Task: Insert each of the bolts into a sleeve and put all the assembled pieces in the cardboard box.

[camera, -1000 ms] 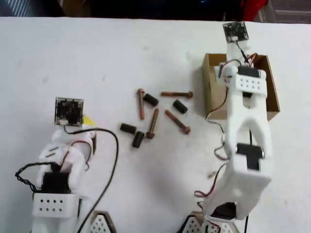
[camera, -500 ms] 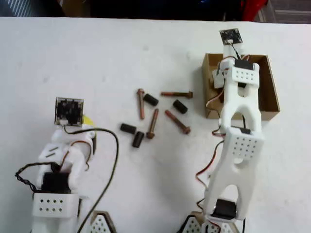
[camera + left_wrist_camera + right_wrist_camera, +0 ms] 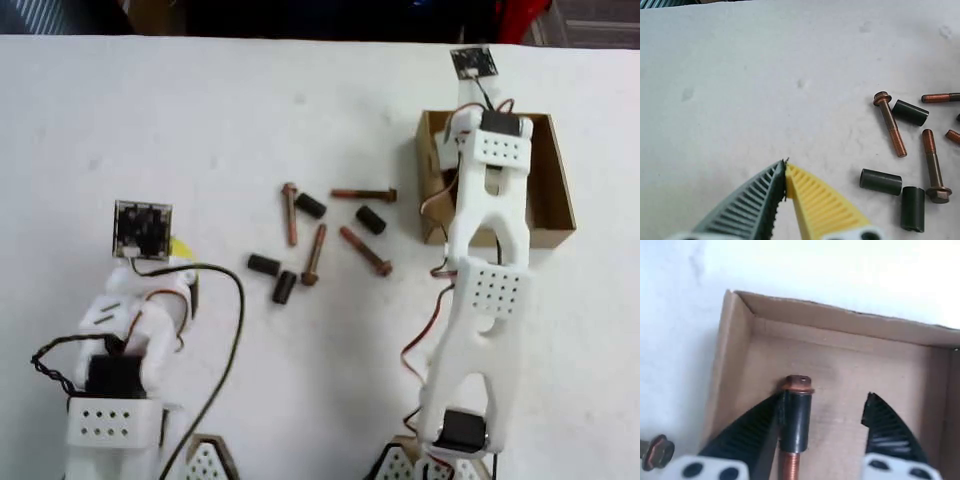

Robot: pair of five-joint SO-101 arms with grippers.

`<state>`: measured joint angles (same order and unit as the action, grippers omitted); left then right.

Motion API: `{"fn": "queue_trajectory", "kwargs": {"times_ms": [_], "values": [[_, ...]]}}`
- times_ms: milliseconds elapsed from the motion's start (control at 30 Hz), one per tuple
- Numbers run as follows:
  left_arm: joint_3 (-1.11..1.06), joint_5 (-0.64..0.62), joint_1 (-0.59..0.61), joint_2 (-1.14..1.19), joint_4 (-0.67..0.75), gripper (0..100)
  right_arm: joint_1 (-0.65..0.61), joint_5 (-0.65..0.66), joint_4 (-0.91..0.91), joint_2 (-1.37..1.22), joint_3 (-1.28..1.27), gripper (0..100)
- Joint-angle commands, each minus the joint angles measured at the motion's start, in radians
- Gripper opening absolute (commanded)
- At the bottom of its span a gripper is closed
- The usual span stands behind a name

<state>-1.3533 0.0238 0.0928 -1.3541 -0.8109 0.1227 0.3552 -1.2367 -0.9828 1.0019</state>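
Grey and yellow fingers point(image 3: 815, 200) of the left gripper point(image 3: 785, 167) lie pressed together with nothing between them, low over the white table point(image 3: 200, 120) at its near side. That arm has not stirred in the last second.

Farther out, near the middle of the table, four loose bolts point(image 3: 316, 253) and four loose sleeves point(image 3: 264, 265) lie scattered where they lay before, none of them joined.

Beyond them, at the far right, the right arm point(image 3: 490, 290) has stretched itself out over the cardboard box point(image 3: 555, 190), its wrist now a little nearer the box's far edge than it was a second ago. The right gripper point(image 3: 823, 400) hangs inside the box with its jaws spread wide. An assembled piece point(image 3: 796, 415), a copper bolt through a black sleeve, rests against one finger, while the other stands well clear of it.

This looks like the drop-off of the first finished piece. Whether it already lies on the box floor cannot be told. Four pairs seemingly remain to be assembled.
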Motion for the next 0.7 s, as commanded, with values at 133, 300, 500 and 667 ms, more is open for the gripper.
{"fn": "queue_trajectory", "kwargs": {"times_ms": [133, 300, 500, 667], "values": [[-0.031, 0.014, 0.002, -0.012, 0.097, 2, -0.021, 0.006, -0.154, 0.024, 0.258, 12.0], [-0.031, 0.014, 0.002, -0.012, 0.094, 2, -0.067, 0.011, -0.374, 0.024, 0.534, 1.8], [-0.031, 0.014, 0.002, -0.012, 0.092, 2, -0.16, 0.012, -0.533, 0.062, 0.632, 2.8], [-0.032, 0.014, 0.002, -0.012, 0.094, 2, -0.177, 0.012, -0.533, 0.087, 0.595, 2.8]]}}
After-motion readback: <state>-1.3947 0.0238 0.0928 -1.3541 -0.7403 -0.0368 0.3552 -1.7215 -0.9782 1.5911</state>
